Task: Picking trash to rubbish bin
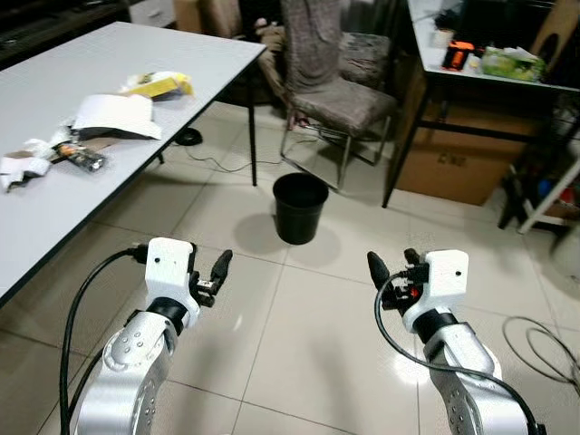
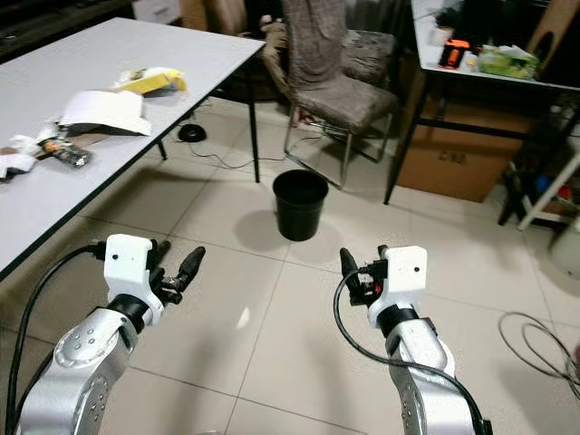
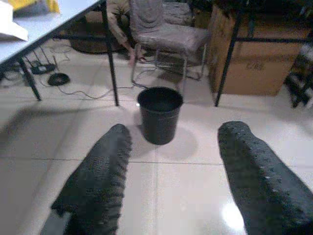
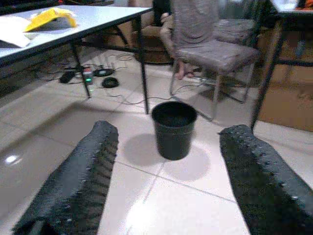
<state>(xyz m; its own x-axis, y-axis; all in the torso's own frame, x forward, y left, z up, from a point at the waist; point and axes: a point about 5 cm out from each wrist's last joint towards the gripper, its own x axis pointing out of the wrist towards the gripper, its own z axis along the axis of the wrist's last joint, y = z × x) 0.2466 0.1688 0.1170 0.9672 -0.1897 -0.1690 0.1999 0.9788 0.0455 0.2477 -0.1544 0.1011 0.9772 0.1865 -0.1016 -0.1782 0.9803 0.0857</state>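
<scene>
A round black rubbish bin [image 1: 300,207] stands open on the tiled floor ahead, between my two arms and well beyond them. Trash lies on the white table [image 1: 54,72] to my left: a yellow wrapper [image 1: 160,85], a white folded paper [image 1: 116,115], crumpled white scraps [image 1: 25,161] and a small dark tube [image 1: 83,159]. My left gripper [image 1: 216,270] and right gripper [image 1: 391,263] hover high over the floor, both open and holding nothing. Each wrist view frames the bin [image 3: 159,115] [image 4: 174,129] between its fingers.
A chair [image 1: 337,98] draped with cloth stands behind the bin. A black-legged desk [image 1: 471,74] with a cardboard box [image 1: 449,165] under it is at the back right. Cables [image 1: 536,344] lie on the floor at the right, with more cables [image 1: 217,163] under the table.
</scene>
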